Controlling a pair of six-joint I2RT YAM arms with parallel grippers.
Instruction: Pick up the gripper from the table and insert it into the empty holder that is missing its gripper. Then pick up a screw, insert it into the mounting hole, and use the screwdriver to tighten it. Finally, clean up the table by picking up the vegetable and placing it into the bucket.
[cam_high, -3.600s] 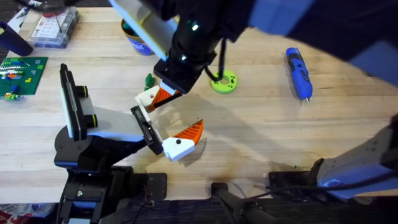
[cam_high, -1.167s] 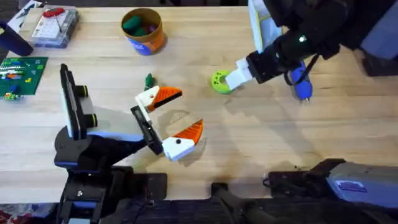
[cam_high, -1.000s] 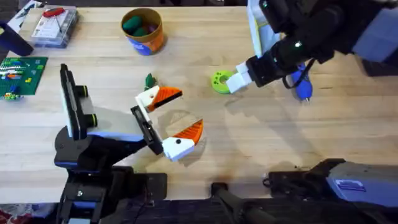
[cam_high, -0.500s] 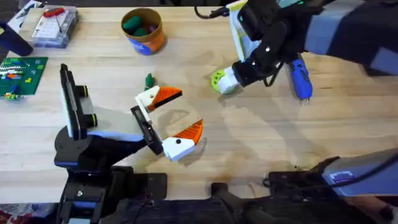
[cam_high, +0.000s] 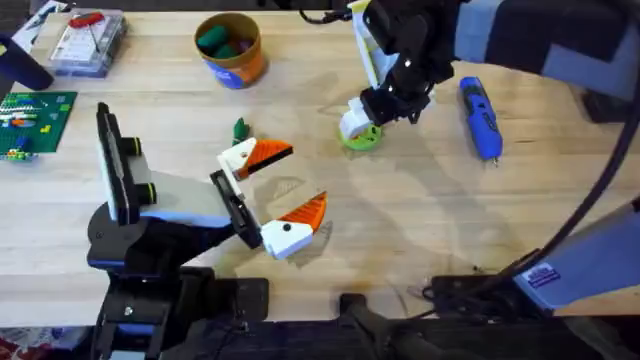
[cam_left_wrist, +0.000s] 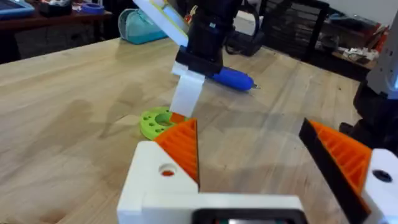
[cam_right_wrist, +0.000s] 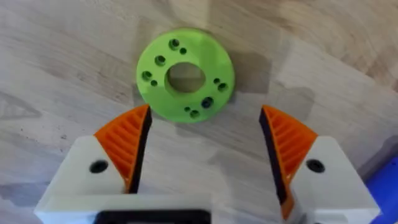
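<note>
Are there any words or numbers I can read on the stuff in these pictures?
No words or numbers can be read anywhere.
Clear parts box: a white sheet with red marks inside, too small to read.
Label on the right arm's base: blue marks, too blurred to read.
Blue screwdriver, lime-green disc and yellow-orange bucket: no writing visible.

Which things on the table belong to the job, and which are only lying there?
For the job:
gripper
holder
screwdriver
vegetable
bucket
lime-green disc

Only lying there:
clear parts box
green brick plate
</note>
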